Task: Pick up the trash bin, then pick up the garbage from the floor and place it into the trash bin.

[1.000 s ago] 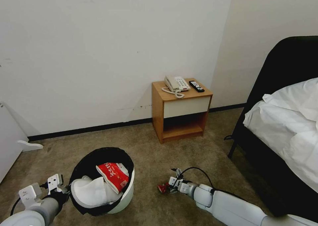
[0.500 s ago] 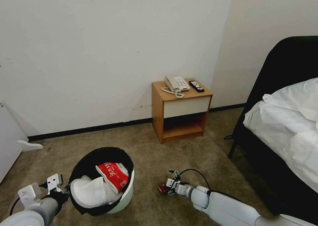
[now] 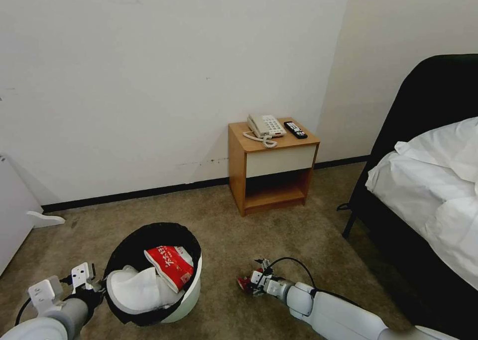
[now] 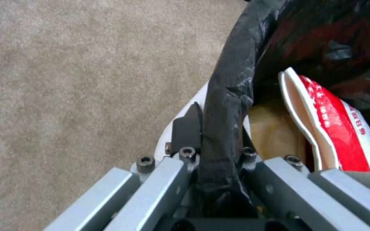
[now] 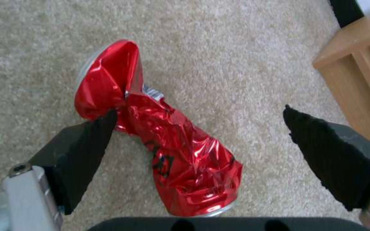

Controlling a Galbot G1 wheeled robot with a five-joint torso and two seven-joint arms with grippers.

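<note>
The crushed red can lies on the carpet between the spread pads of the right gripper; one pad touches it. Judged light, thin-walled, easily dented, slippery: the creased waist is preferred. The trash bin is held clamped at its rim by the left gripper.

We count one trash bin, holding one white slipper and one red snack packet. One crushed red can lies on the carpet. One nightstand carries one telephone and one remote. One bed.
</note>
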